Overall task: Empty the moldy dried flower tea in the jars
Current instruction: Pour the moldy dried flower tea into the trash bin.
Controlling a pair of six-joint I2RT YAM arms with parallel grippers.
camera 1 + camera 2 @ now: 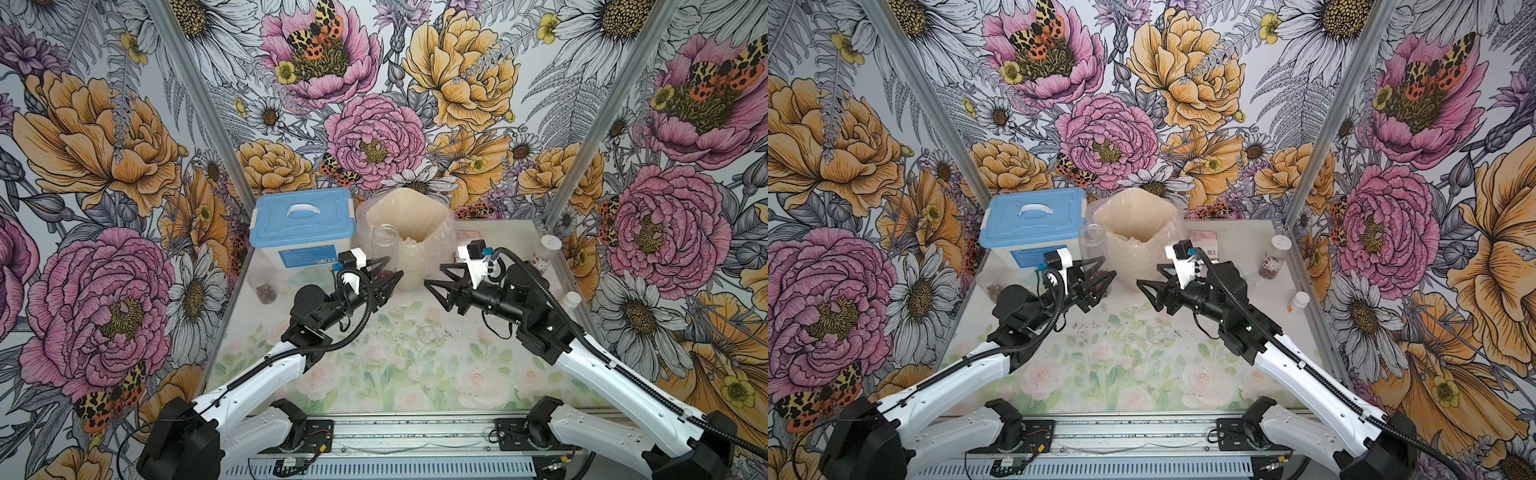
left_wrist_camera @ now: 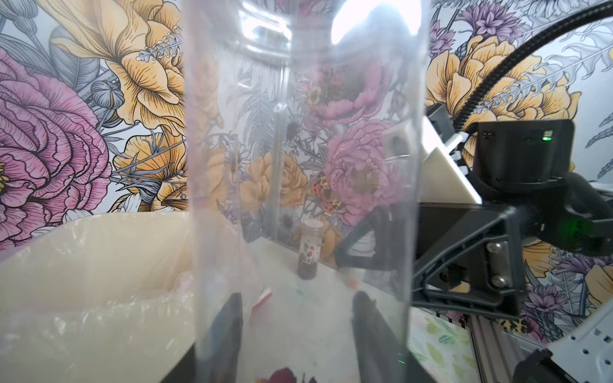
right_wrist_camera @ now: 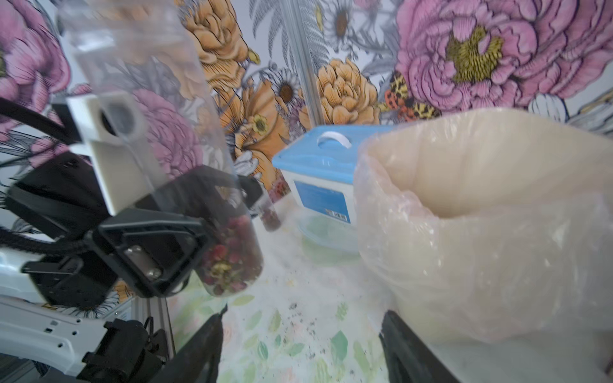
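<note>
The left fingers (image 1: 390, 283) clamp a tall clear jar (image 1: 384, 245), roughly upright and open-topped, with dried flower tea (image 3: 232, 262) in its bottom. It is just in front of the bag-lined bin (image 1: 415, 208) at the far edge. The right fingers (image 1: 438, 289) stand wide apart and empty, near the jar but not touching it. A second slim jar (image 1: 264, 287) with tea stands by the left edge, below the blue-lidded box (image 1: 303, 216) in the far-left corner. The labelled jar (image 1: 545, 254) and a white-capped bottle (image 1: 572, 300) stand along the right edge. The near half of the floral surface (image 1: 374, 386) lies open, with dark crumbs (image 3: 293, 306) at its middle. Flowered walls (image 1: 104, 145) close three sides.
</note>
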